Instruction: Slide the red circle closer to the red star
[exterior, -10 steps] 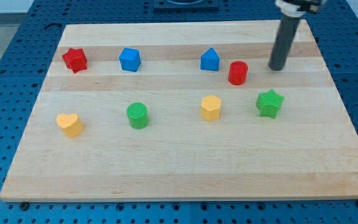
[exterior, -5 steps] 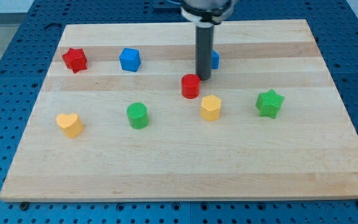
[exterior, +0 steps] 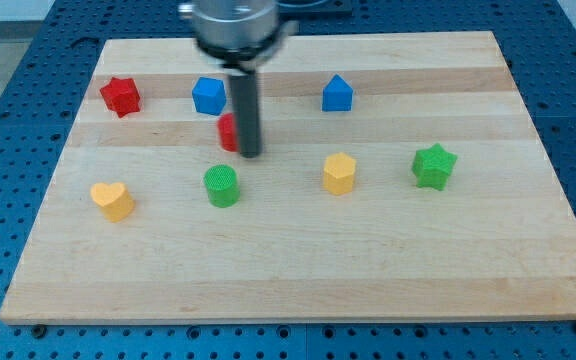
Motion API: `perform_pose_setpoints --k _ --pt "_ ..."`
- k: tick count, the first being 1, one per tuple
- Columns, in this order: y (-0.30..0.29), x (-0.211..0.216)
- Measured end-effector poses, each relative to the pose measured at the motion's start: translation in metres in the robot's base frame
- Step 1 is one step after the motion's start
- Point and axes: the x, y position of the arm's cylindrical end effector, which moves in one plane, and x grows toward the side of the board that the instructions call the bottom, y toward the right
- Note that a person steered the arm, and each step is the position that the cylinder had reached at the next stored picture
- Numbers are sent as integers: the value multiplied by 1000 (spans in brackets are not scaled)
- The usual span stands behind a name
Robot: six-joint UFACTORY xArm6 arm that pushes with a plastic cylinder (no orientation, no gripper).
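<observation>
The red circle stands left of the board's middle, half hidden behind my rod. My tip touches its right side. The red star sits near the board's top left corner, well to the left of the circle. A blue block stands just above the red circle.
A blue house-shaped block sits at top centre-right. A green cylinder is just below my tip. A yellow heart is at lower left, a yellow hexagon right of centre and a green star at right.
My tip has swept from the board's upper right to left of centre, pushing the red circle leftward past the blue house-shaped block toward the red star.
</observation>
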Motion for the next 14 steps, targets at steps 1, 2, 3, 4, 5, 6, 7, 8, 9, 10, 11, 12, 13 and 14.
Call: perform_pose_setpoints --k 1,2,3,4,5,6,7,8,9,10,11,12,13,14 --pt "-53 -3" --pt "-35 -3" --pt "26 -4" --pt "49 -20" --pt "26 -42" --pt "-25 -44" --pt "-69 -44" --pt "-49 -33" --pt "-42 -15" --pt "-81 -14" --pt "-114 -25" --pt "-126 -31" --pt "-111 -24" --pt "-93 -41"
